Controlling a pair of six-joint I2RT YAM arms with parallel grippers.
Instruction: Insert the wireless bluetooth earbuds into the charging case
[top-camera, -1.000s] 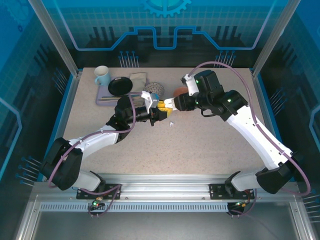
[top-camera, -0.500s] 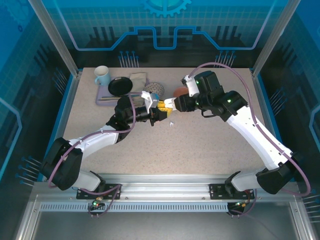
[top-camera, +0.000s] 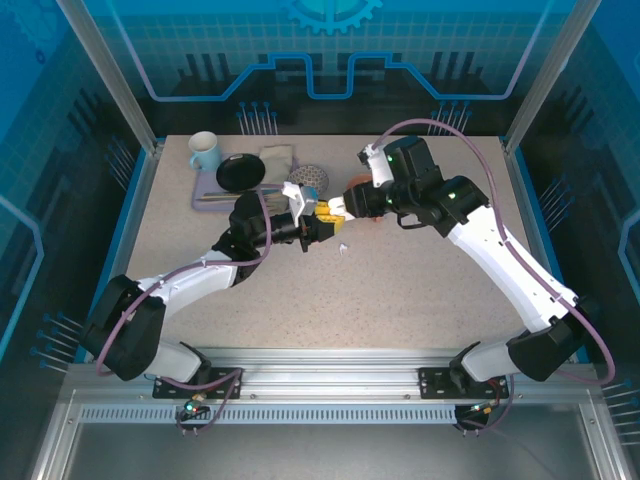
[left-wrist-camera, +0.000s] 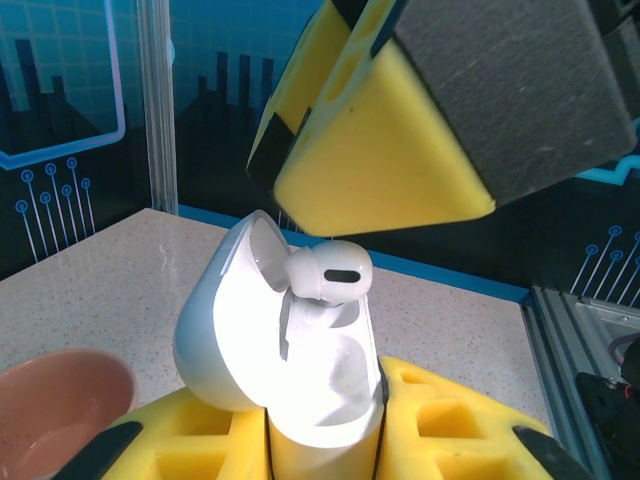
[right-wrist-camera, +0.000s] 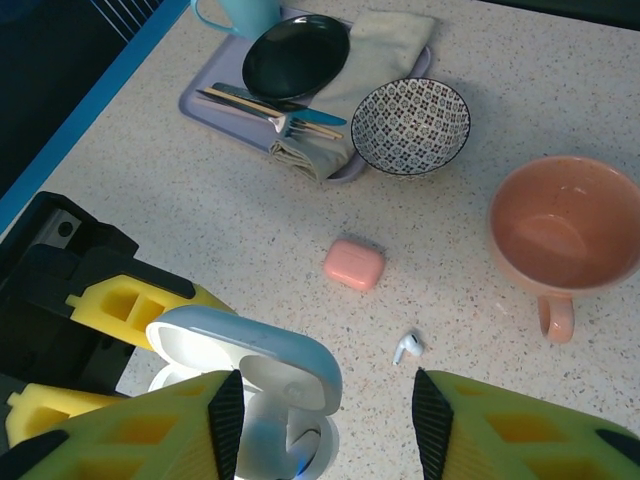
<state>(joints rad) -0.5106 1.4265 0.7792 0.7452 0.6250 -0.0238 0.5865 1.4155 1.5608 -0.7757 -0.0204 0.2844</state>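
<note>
A white charging case (left-wrist-camera: 300, 380) stands upright with its lid swung open, and my left gripper (left-wrist-camera: 320, 442) is shut on its lower body. One white earbud (left-wrist-camera: 330, 272) sits in the case's far socket with its head sticking up. My right gripper (right-wrist-camera: 325, 430) hovers open directly over the case (right-wrist-camera: 250, 360) with nothing between its fingers; one yellow finger (left-wrist-camera: 400, 150) hangs just above the earbud. In the top view both grippers meet mid-table, left (top-camera: 318, 224) and right (top-camera: 340, 207). A second white earbud (right-wrist-camera: 407, 346) lies loose on the table (top-camera: 343, 247).
A salmon-pink case (right-wrist-camera: 354, 264) lies shut on the table beyond the loose earbud. A pink mug (right-wrist-camera: 562, 232) stands to the right. At the back left a lilac tray (top-camera: 203, 196) carries a black plate (right-wrist-camera: 296, 55), cutlery, a cloth and a cup (top-camera: 204, 151); a patterned bowl (right-wrist-camera: 410, 125) sits beside it.
My right arm has shifted a little back and to the left, covering more of the pink mug in the top view. The left arm and the case have stayed put.
</note>
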